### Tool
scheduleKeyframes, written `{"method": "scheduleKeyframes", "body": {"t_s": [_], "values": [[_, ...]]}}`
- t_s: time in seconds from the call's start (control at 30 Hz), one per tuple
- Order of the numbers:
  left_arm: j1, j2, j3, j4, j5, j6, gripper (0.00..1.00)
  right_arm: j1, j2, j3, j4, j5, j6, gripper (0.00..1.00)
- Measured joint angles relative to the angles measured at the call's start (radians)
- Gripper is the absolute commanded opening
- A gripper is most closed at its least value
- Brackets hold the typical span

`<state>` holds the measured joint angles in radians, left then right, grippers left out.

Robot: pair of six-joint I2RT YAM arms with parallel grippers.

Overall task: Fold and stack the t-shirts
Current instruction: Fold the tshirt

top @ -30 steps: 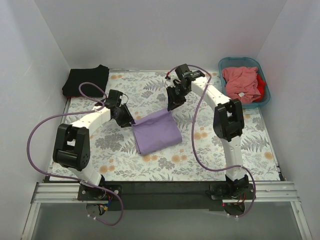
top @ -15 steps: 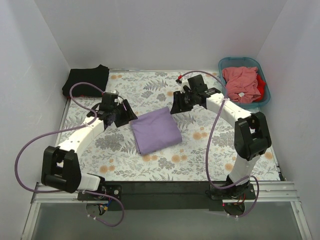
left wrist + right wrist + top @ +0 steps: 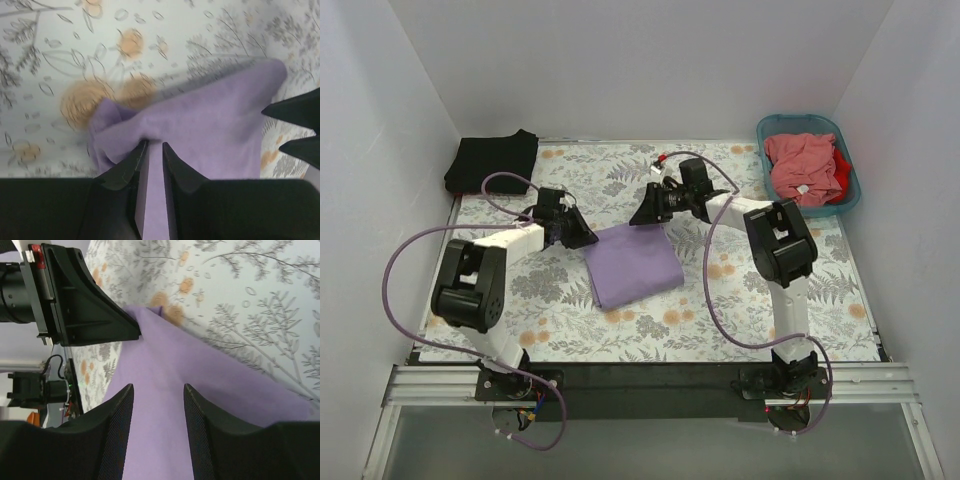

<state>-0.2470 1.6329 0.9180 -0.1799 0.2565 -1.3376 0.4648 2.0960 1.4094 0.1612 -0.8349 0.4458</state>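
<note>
The lavender t-shirt (image 3: pixel 632 265) lies folded in a rectangle mid-table. My left gripper (image 3: pixel 582 238) sits low at its far left corner. In the left wrist view the jaws (image 3: pixel 154 145) are pinched on a bunched fold of the lavender t-shirt (image 3: pixel 210 130). My right gripper (image 3: pixel 645 210) is at the far right corner. In the right wrist view it (image 3: pixel 157 387) is open, its fingers straddling the lavender t-shirt (image 3: pixel 165 430) without gripping. The black t-shirt (image 3: pixel 492 160) lies folded at the far left. The salmon-pink t-shirt (image 3: pixel 802 165) and a red one (image 3: pixel 842 163) lie in the basket.
The teal plastic basket (image 3: pixel 850 200) stands at the far right corner. White walls close in the table on three sides. The floral tablecloth (image 3: pixel 740 290) covers the table. Purple cables loop beside both arms.
The shirt's far edge, held up a second ago, is still held up at the left. Both grippers are still at the shirt's far corners, and the arms have changed pose.
</note>
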Motion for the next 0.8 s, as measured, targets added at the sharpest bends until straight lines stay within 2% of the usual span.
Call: {"method": "scheduleKeyframes", "body": {"t_s": [0.23, 0.37, 0.47, 0.5, 0.6, 0.63, 0.8], "values": [[0.060, 0.251, 0.136, 0.063, 0.055, -0.050, 0.14, -0.060, 0.215, 0.029, 0.167, -0.040, 0.148, 0.49], [0.066, 0.325, 0.217, 0.083, 0.077, -0.045, 0.17, -0.108, 0.224, 0.031, 0.246, -0.035, 0.207, 0.49], [0.064, 0.357, 0.274, 0.072, 0.085, -0.026, 0.27, -0.142, 0.225, 0.031, 0.278, -0.030, 0.233, 0.48], [0.063, 0.360, 0.286, 0.069, 0.084, -0.019, 0.35, -0.151, 0.225, 0.030, 0.286, -0.028, 0.238, 0.48], [0.063, 0.351, 0.304, 0.044, 0.088, -0.002, 0.48, -0.169, 0.191, -0.011, 0.298, -0.023, 0.253, 0.48], [0.062, 0.342, 0.305, 0.032, 0.089, 0.002, 0.50, -0.170, 0.164, -0.040, 0.299, -0.023, 0.259, 0.48], [0.037, 0.206, 0.264, -0.033, 0.091, -0.002, 0.51, -0.145, -0.076, -0.244, 0.321, -0.046, 0.279, 0.50]]}}
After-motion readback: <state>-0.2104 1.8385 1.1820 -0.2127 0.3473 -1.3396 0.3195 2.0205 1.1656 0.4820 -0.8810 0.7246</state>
